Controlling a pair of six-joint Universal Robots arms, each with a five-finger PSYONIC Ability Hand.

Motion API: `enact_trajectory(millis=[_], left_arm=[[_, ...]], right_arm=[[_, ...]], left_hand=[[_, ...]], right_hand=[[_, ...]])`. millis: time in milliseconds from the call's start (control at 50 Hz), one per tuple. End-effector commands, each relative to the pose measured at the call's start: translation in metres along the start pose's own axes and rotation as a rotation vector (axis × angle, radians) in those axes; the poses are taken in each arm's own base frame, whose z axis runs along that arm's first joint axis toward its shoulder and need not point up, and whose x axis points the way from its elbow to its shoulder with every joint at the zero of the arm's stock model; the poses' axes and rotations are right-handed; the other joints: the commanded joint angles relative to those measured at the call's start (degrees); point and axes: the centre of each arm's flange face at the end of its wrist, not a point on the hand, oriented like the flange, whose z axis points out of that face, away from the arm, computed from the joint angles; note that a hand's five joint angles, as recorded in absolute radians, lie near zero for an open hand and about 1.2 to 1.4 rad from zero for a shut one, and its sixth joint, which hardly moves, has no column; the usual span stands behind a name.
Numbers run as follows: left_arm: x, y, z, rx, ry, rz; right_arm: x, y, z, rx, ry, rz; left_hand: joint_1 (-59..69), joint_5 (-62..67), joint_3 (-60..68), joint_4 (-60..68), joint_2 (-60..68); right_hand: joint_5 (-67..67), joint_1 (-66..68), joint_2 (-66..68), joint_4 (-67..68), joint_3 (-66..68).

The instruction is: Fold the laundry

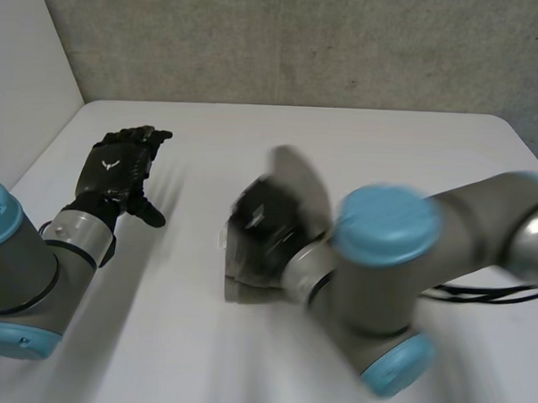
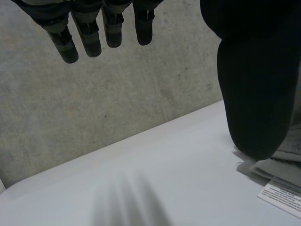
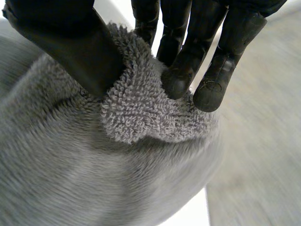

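Grey towel (image 3: 141,150), white surface (image 1: 361,143), black left robot hand (image 1: 118,170) and right robot hand (image 3: 181,52).
Towel plain, unpatterned; wall (image 2: 117,103) speckled grey; a label (image 2: 281,197) looks white with dark print.

Left hand (image 1: 124,176): small white emblem (image 1: 108,166) on its back, no letters | white label (image 2: 281,197) on the bench (image 2: 141,188), just beside the grey towel (image 2: 284,165): lines of fine print, too small to read
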Motion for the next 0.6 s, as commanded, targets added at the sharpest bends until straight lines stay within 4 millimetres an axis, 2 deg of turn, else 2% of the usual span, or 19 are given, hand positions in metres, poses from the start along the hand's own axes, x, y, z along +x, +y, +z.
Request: enact_trajectory(millis=[20, 40, 60, 80, 100, 140, 160, 200, 220, 260, 280, 320, 380, 420, 460, 480, 520, 540, 600], left_arm=[[0.001, -0.006, -0.001, 0.017, 0.001, -0.001], [0.001, -0.006, -0.001, 0.017, 0.001, -0.001], [0.001, -0.008, -0.001, 0.023, 0.003, 0.0], [0.001, -0.008, -0.001, 0.023, 0.003, 0.0], [0.005, -0.013, 0.0, 0.04, 0.013, 0.0], [0.009, -0.019, 0.001, 0.055, 0.025, -0.003], [0.009, -0.019, 0.001, 0.056, 0.025, -0.003], [0.014, -0.026, 0.003, 0.076, 0.039, -0.014], [0.02, -0.038, 0.006, 0.108, 0.056, -0.04], [0.025, -0.044, 0.008, 0.119, 0.066, -0.071], [0.029, -0.051, 0.01, 0.124, 0.074, -0.104], [0.032, -0.056, 0.011, 0.116, 0.082, -0.141], [0.038, -0.056, 0.015, 0.063, 0.099, -0.21], [0.045, -0.045, 0.017, 0.004, 0.109, -0.241], [0.066, -0.018, 0.015, -0.122, 0.149, -0.266], [0.066, -0.018, 0.015, -0.123, 0.15, -0.266], [0.079, 0.013, 0.009, -0.239, 0.169, -0.261], [0.079, 0.013, 0.009, -0.239, 0.169, -0.261], [0.084, 0.04, 0.006, -0.318, 0.171, -0.256]], right_arm=[[-0.067, -0.003, 0.001, -0.004, -0.226, -0.136], [-0.067, -0.003, 0.001, -0.004, -0.226, -0.136], [-0.06, -0.006, 0.0, 0.001, -0.196, -0.105], [-0.047, -0.012, 0.0, 0.014, -0.14, -0.04], [-0.047, -0.012, 0.0, 0.014, -0.14, -0.04], [-0.006, -0.013, -0.006, 0.028, -0.015, 0.172], [-0.006, -0.013, -0.006, 0.028, -0.015, 0.173], [0.037, 0.006, -0.015, 0.009, 0.092, 0.417], [0.037, 0.006, -0.015, 0.009, 0.093, 0.418], [0.068, 0.019, -0.028, 0.005, 0.175, 0.636], [0.068, 0.02, -0.028, 0.005, 0.175, 0.637], [0.081, 0.031, -0.034, 0.005, 0.217, 0.806], [0.086, 0.038, -0.034, -0.005, 0.233, 0.873], [0.089, 0.05, -0.031, -0.017, 0.236, 0.948], [0.083, 0.055, -0.027, -0.027, 0.207, 0.958], [0.075, 0.059, -0.022, -0.04, 0.168, 0.969], [0.068, 0.063, -0.017, -0.056, 0.131, 0.982], [0.068, 0.063, -0.017, -0.056, 0.131, 0.982], [0.048, 0.076, -0.007, -0.12, 0.066, 1.012]], left_hand=[[0.0, -1.8, 0.5, 0.5, 0.5], [0.0, -1.8, 0.5, 0.5, 0.5], [0.0, -1.8, 0.5, 0.5, 0.5], [0.0, -1.8, 0.5, 0.5, 0.5], [0.0, -1.8, 0.5, 0.5, 0.5], [0.0, -1.8, 0.5, 0.5, 0.5], [0.0, -1.8, 0.5, 0.5, 0.5], [0.0, -1.8, 0.5, 0.5, 0.5], [0.0, -1.8, 0.5, 0.5, 0.5], [0.0, -1.8, 0.5, 0.5, 0.5], [0.0, -1.8, 0.5, 0.5, 0.5], [0.0, -1.8, 0.5, 0.5, 0.5], [0.0, -1.8, 0.5, 0.5, 0.5], [0.0, -1.8, 0.5, 0.5, 0.5], [0.0, -1.8, 0.5, 0.5, 0.5], [0.0, -1.8, 0.5, 0.5, 0.5], [0.0, -1.8, 0.5, 0.5, 0.5], [0.0, -1.8, 0.5, 0.5, 0.5], [0.0, -1.8, 0.5, 0.5, 0.5]], right_hand=[[-21.3, -20.7, -19.1, -23.0, -23.4], [-21.5, -21.0, -19.4, -23.2, -23.7], [-60.5, -59.9, -58.3, -62.2, -62.6], [-65.0, -64.4, -62.8, -66.7, -67.2], [-65.0, -64.4, -62.8, -66.7, -67.2], [-65.0, -64.4, -62.8, -66.7, -67.2], [-65.0, -64.4, -62.8, -66.7, -67.2], [-65.0, -64.4, -62.8, -66.7, -67.2], [-65.0, -64.4, -62.8, -66.7, -67.2], [-65.0, -64.4, -62.8, -66.7, -67.2], [-65.0, -64.4, -62.8, -66.7, -67.2], [-65.0, -64.4, -62.8, -66.7, -67.2], [-65.0, -64.4, -62.8, -66.7, -67.2], [-65.0, -64.4, -62.8, -66.7, -67.2], [-65.0, -64.4, -62.8, -66.7, -67.2], [-65.0, -64.4, -62.8, -66.7, -67.2], [-65.0, -64.4, -62.8, -66.7, -67.2], [-65.0, -64.4, -62.8, -66.7, -67.2], [-65.0, -64.4, -62.8, -66.7, -67.2]])
